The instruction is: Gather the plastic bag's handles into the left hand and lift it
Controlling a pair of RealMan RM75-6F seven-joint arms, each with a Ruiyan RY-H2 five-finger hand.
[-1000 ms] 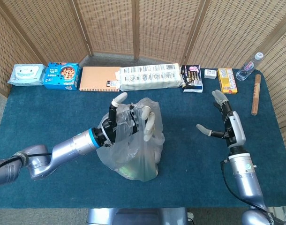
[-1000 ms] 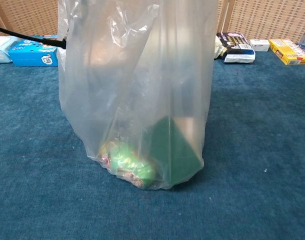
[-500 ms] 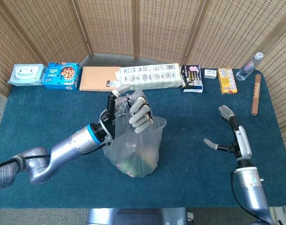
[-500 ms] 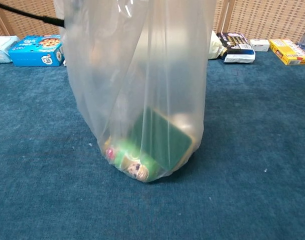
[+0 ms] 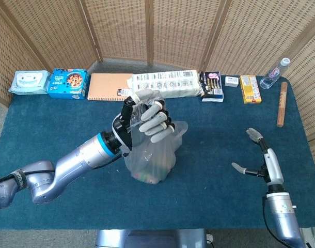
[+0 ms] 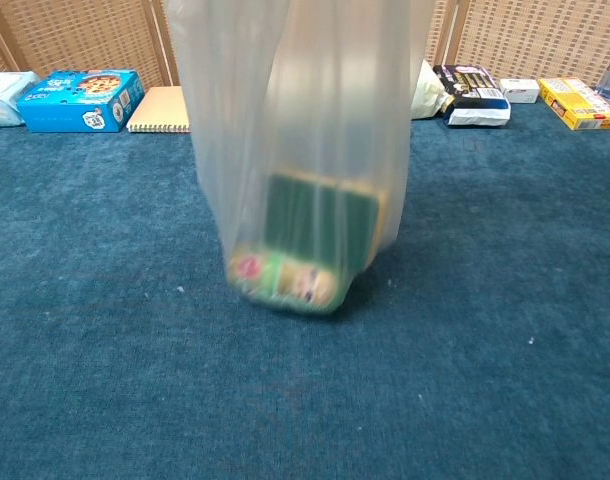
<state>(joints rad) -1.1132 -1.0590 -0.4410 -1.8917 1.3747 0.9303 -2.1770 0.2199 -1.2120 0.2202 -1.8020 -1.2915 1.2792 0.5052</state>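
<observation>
Since half a second ago the plastic bag (image 5: 151, 155) has gone higher, and its bottom now hangs above the blue bench (image 5: 214, 191); the right hand (image 5: 261, 160) has drawn back toward the near right corner. The left hand (image 5: 142, 119) holds the gathered handles at the top of the bag, with its fingers (image 5: 156, 124) closed around the bunched plastic. The right hand holds nothing and its fingers are spread apart, well away from the bag. In the chest view the top of the bag is cut off by the upper edge, so neither the handles nor the left hand can be seen there, and the lower part of the bag is blurred. Through the plastic a dark green flat thing (image 6: 320, 222) and a light green rounded thing can be made out, but what they are I cannot tell. The long axis of the bag is vertical, with the mouth up at the hand and the heavy bottom pointing down. The bag is near the middle of the bench, in front of the white pack (image 5: 167, 85) at the far edge.
</observation>
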